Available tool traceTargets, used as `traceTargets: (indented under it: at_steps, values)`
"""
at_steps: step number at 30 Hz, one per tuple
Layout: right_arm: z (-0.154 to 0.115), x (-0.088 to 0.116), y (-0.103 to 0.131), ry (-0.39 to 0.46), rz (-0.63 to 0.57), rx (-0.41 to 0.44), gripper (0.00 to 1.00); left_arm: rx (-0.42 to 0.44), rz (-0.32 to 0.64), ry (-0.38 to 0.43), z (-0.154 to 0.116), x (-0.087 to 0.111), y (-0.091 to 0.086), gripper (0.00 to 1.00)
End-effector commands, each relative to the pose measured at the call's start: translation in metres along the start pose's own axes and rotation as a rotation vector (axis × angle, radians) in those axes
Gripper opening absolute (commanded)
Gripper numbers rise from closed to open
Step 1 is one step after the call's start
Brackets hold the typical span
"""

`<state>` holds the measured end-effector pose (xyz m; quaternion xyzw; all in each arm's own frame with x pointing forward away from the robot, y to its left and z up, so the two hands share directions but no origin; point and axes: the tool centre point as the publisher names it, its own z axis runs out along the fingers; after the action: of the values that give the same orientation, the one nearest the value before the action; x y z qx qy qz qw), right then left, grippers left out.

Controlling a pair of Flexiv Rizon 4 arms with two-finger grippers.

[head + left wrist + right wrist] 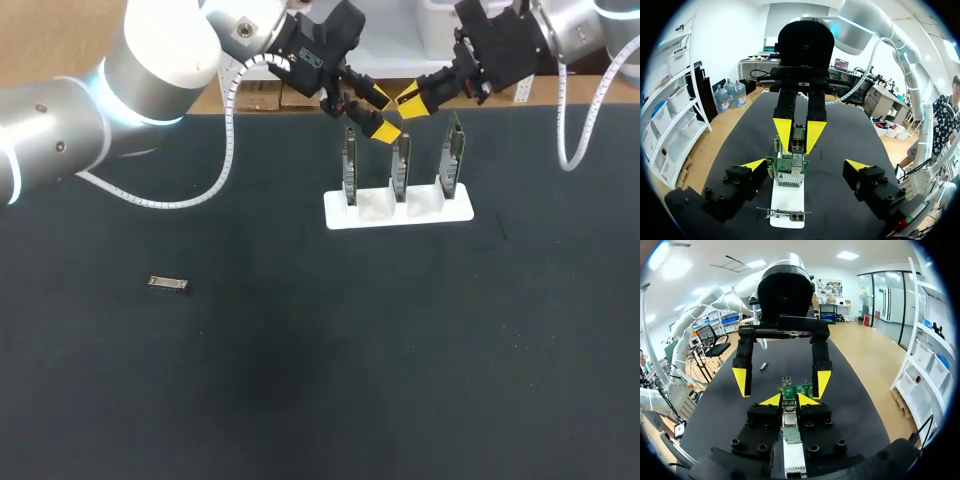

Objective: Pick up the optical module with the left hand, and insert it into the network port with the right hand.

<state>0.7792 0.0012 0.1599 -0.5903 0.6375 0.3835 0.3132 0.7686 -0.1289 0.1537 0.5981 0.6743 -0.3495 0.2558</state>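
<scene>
Over the white holder [400, 210] with three upright network cards [400, 165], my two grippers face each other. My right gripper [412, 103] is shut on a small metal optical module [789, 419], also seen between its yellow tips as the module [798, 139] in the left wrist view. It hangs just above a green card [796, 390]. My left gripper [383, 113] stands open, its fingers [754, 165] wide on either side of that card with nothing between them. A second optical module [168, 284] lies flat on the black table at the left.
The holder [787, 200] stands near the table's far edge, under both grippers. My left arm's white cable [228, 150] loops down well to the left of the holder. The loose module [763, 366] lies far from both arms.
</scene>
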Motion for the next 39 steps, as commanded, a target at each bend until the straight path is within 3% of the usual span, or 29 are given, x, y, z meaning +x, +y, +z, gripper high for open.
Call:
traceTargets:
  at_steps: [1,29,30,32,35,39]
  values:
    - [0.0011,0.0037,0.0008,0.002,0.002,0.006,0.0,0.0,0.0,0.003,-0.0007,-0.0004,-0.0001,1.0]
    - [0.0037,0.0102,-0.0004,0.011,0.013,0.012,0.0,0.0,0.0,0.003,-0.0007,-0.0004,-0.0001,1.0]
    - [0.0036,0.0103,-0.0002,0.011,0.013,0.012,0.17,0.0,0.0,0.003,-0.0007,-0.0004,-0.0001,1.0]
    - [0.0033,0.0102,0.0004,0.008,0.014,0.012,0.7,0.0,0.0,0.003,-0.0007,-0.0004,-0.0001,1.0]
    - [0.003,0.0091,0.0009,0.007,0.01,0.012,1.0,0.0,0.0,0.003,-0.0007,-0.0004,-0.0001,1.0]
    - [0.002,0.0062,0.0009,-0.002,0.01,0.014,1.0,0.0,0.0,0.003,-0.0007,-0.0004,-0.0001,1.0]
